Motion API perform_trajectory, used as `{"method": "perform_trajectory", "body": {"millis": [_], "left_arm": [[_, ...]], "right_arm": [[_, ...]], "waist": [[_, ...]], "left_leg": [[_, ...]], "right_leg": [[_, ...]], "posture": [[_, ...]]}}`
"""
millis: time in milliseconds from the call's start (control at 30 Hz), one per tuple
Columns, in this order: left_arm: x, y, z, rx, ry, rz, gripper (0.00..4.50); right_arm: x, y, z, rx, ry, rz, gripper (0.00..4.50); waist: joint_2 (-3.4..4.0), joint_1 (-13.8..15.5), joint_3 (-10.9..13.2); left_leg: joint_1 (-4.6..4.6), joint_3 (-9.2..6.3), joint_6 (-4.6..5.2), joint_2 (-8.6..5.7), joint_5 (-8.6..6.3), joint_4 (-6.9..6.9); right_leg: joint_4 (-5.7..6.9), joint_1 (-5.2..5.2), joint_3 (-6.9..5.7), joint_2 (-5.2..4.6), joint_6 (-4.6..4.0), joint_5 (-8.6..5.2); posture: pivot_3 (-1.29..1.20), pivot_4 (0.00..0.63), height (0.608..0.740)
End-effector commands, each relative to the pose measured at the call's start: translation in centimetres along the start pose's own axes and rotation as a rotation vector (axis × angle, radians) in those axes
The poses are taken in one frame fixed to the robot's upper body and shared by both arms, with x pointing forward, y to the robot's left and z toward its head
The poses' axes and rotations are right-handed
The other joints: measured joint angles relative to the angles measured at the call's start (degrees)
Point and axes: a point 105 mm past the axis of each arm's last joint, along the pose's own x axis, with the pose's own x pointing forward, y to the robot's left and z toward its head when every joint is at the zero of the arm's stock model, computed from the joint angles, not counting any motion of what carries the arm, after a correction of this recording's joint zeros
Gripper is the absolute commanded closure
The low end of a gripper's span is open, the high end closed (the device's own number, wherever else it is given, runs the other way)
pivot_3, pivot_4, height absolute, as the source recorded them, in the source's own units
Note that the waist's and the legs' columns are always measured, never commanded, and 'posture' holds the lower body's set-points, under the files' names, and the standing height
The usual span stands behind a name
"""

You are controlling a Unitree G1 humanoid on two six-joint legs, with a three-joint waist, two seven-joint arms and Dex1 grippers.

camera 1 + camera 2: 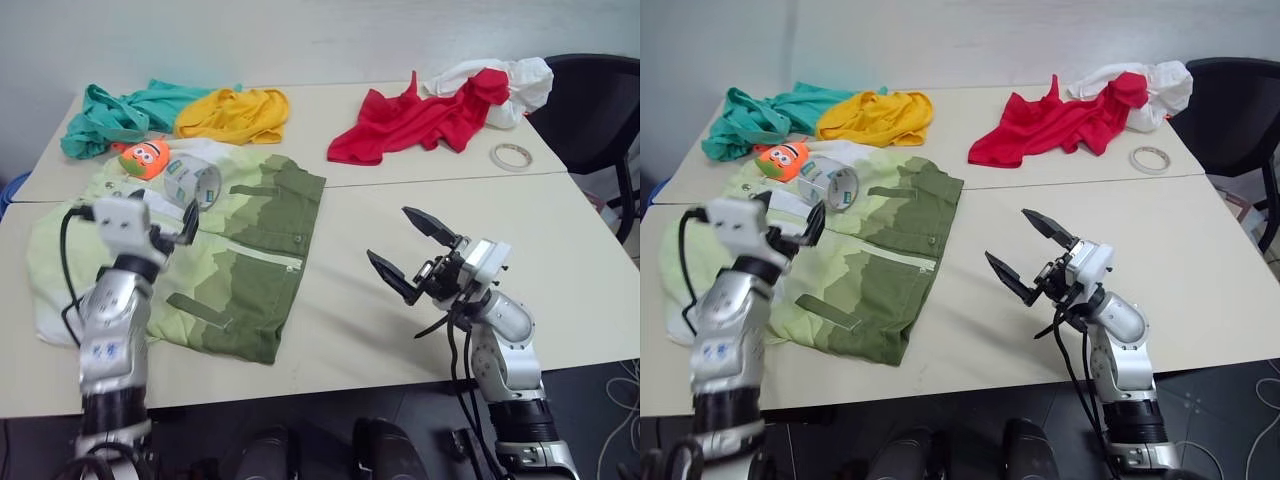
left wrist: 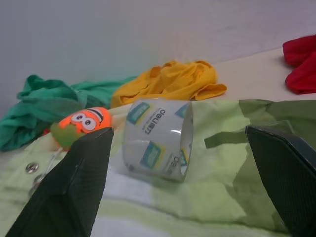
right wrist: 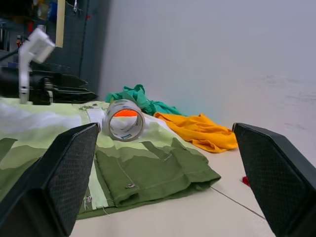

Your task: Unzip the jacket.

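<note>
A: Surface first. Two pale beige tables pushed edge to edge against a grey-white wall, seam running across between them. A black chair at the far right corner.

B: And the jacket?

A: Spread flat on the left part of the tables, crossing the seam. Bands of white, pale lime and olive green. White zipper runs along its middle; pocket flaps and snaps visible on the olive side.

B: Anything on top of it?

A: A roll of clear packing tape stands on edge on the far end of the jacket. An orange fish toy lies just beside the roll, at the jacket's far edge.

B: Left gripper?

A: Over the pale lime part of the jacket, fingers spread wide, nothing between them. Its wrist view looks straight at the tape roll between the two fingers.

B: Right gripper?

A: Above bare table, right of the jacket and apart from it. Jaws fully parted, empty, angled upward toward the jacket side.

B: The other cloth?

A: Teal garment and yellow garment touching each other at the far left. Red garment far right, overlapping a white cloth. A small tape ring lies flat near them.
</note>
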Motion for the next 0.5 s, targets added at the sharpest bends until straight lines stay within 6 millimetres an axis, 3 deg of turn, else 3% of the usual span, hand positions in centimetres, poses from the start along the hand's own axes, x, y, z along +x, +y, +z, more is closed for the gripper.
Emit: {"method": "perform_trajectory", "body": {"millis": [33,167,333,500], "left_arm": [[3.2,0.3,0.6,0.115,0.005,0.062,0.00],[6.2,0.2,0.7,0.169,0.041,0.128,0.00],[6.9,1.3,0.0,0.142,0.125,0.242,0.00],[6.7,1.7,-0.8,0.199,0.175,0.242,1.42]], "right_arm": [[0.3,0.1,1.2,-0.019,-0.042,-0.005,0.01],[-0.1,0.1,1.5,-0.026,-0.039,-0.021,0.01],[-0.9,-0.1,1.9,-0.037,-0.022,-0.058,0.01],[-1.5,0.0,2.0,-0.038,-0.010,-0.089,0.00]], "waist": [[0.00,0.00,0.00],[-0.05,-0.19,-0.01],[-0.13,-0.17,0.03],[-0.13,-0.16,0.03]], "left_leg": [[-0.04,0.00,0.02,0.00,0.02,0.00],[-0.08,0.06,0.10,-0.06,-0.02,-0.03],[-0.09,0.05,0.09,-0.03,-0.02,-0.11],[-0.08,0.05,0.13,-0.04,0.03,0.11]], "right_leg": [[-0.05,-0.02,-0.01,0.00,0.01,0.00],[-0.18,-0.02,0.00,-0.04,0.07,0.04],[-0.19,-0.07,-0.06,0.01,0.08,0.04],[-0.10,0.01,-0.01,-0.05,0.14,0.07]], "posture": [[0.00,0.150,0.740],[0.00,0.150,0.740],[0.00,0.150,0.740],[0.00,0.150,0.740]]}}
